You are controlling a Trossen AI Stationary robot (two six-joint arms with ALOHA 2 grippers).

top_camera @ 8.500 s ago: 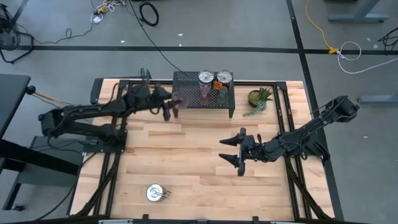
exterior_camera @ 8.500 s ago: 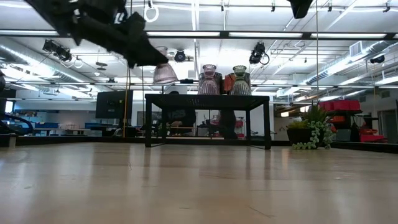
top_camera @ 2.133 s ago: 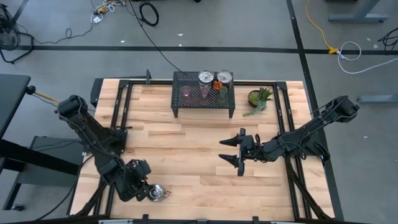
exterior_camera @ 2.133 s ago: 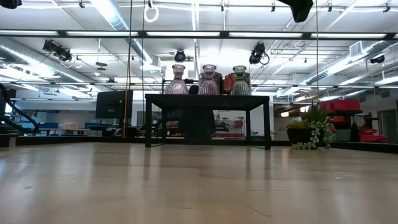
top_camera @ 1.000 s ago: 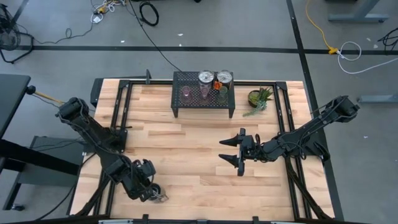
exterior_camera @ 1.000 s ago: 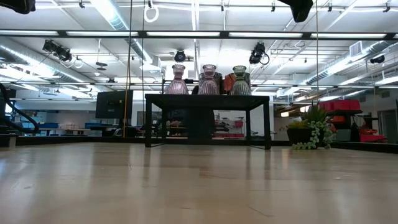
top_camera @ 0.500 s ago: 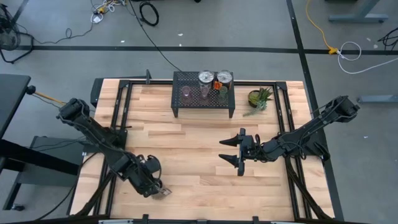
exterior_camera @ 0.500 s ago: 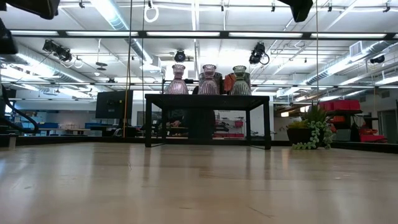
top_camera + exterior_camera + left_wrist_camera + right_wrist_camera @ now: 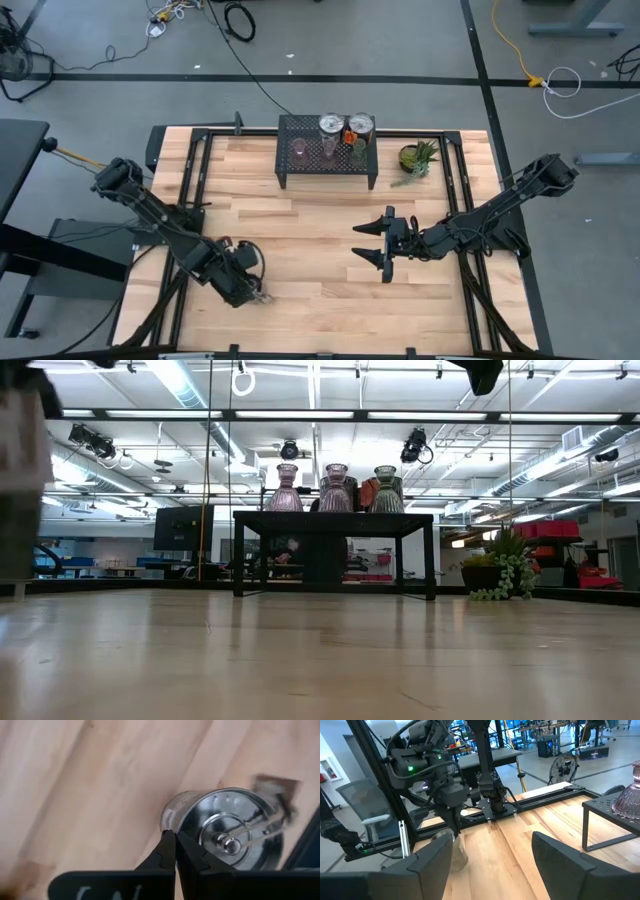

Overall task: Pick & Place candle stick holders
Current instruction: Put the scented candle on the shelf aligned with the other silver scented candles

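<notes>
Left gripper (image 9: 175, 851) pinched on rim of silver holder (image 9: 227, 832), well in front of the black rack (image 9: 327, 148), which carries 5 holders. Thin polished metal: probably light, rigid, slippery; rim pinch fits. Right gripper (image 9: 372, 244) spread wide, idle.

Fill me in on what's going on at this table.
The left gripper is shut on the rim of a silver candle stick holder at the table's near left edge. The other holders, glass and silver, stand on the black mesh rack. The right gripper waits open mid-table.
</notes>
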